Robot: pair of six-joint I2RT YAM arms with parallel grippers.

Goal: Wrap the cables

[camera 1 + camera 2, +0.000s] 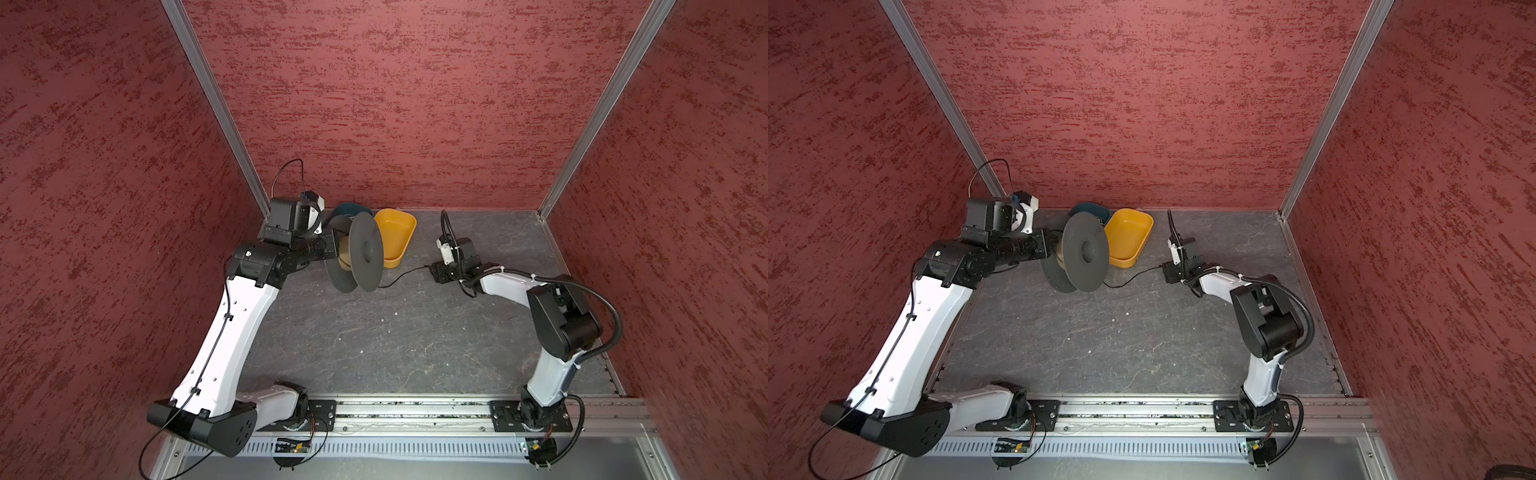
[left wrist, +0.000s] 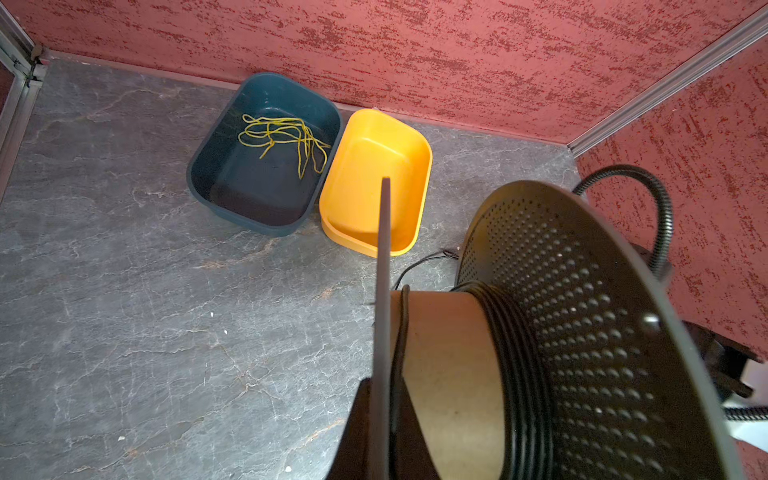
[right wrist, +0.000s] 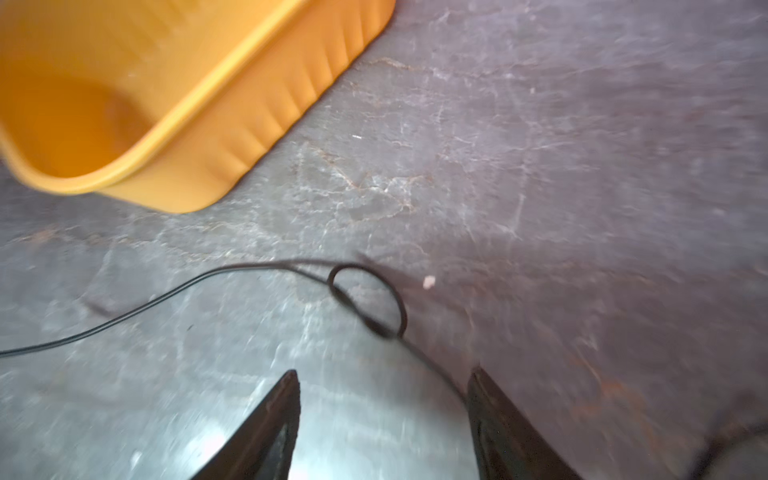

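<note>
A black spool (image 1: pixel 365 253) (image 1: pixel 1086 251) with perforated flanges and a cardboard core (image 2: pixel 449 353) hangs tilted above the table. My left gripper (image 2: pixel 383 380) is shut on the edge of one flange. Black cable (image 2: pixel 503 332) is wound in several turns on the core beside the other flange. A loose length of the cable (image 1: pixel 405 276) (image 1: pixel 1129 279) runs from the spool across the table to my right gripper (image 1: pixel 432 274) (image 3: pixel 383 372). It ends in a small loop (image 3: pixel 365 299), and its tail lies by the inner side of one finger. That gripper is open and low over the table, gripping nothing.
A yellow tub (image 1: pixel 392 259) (image 2: pixel 415 199) (image 3: pixel 249 137) stands just behind the spool and cable. A dark blue tub (image 2: pixel 216 137) holding yellow-green strands (image 2: pixel 286 137) stands beside it against the back wall. Red walls close in the table on three sides.
</note>
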